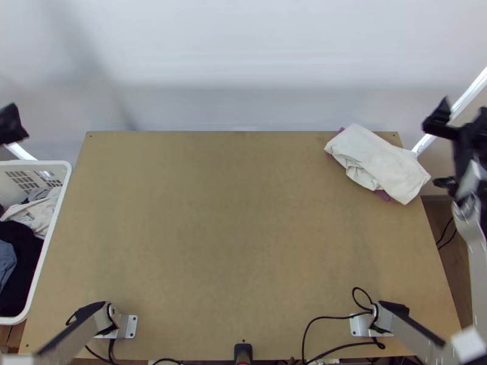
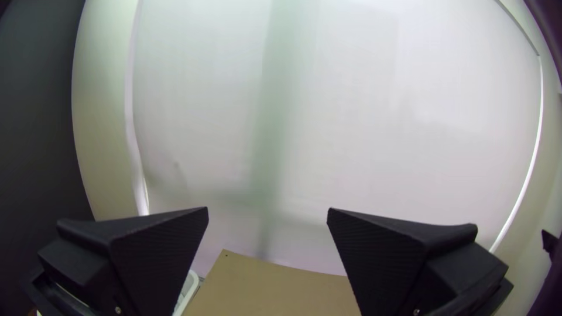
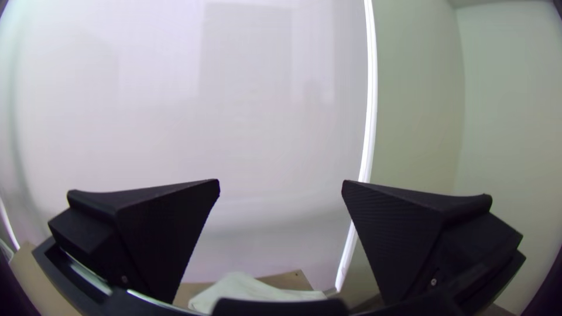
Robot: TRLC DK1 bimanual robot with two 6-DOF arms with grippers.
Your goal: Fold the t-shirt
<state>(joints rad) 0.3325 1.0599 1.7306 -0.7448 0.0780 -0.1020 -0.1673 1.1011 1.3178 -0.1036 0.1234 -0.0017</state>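
We see a white cloth (image 1: 380,159), loosely folded over purple fabric (image 1: 383,195) near the desk's (image 1: 213,243) far right corner. Our left claw (image 1: 12,126) and right claw (image 1: 430,154) gape wide, both empty.

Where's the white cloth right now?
In the top view, the white cloth lies bunched at the table's far right corner, on top of a purple cloth.

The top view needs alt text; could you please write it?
A folded white cloth lies over purple fabric at the wooden table's far right corner. A basket of clothes stands at the left; robot arms flank the table.
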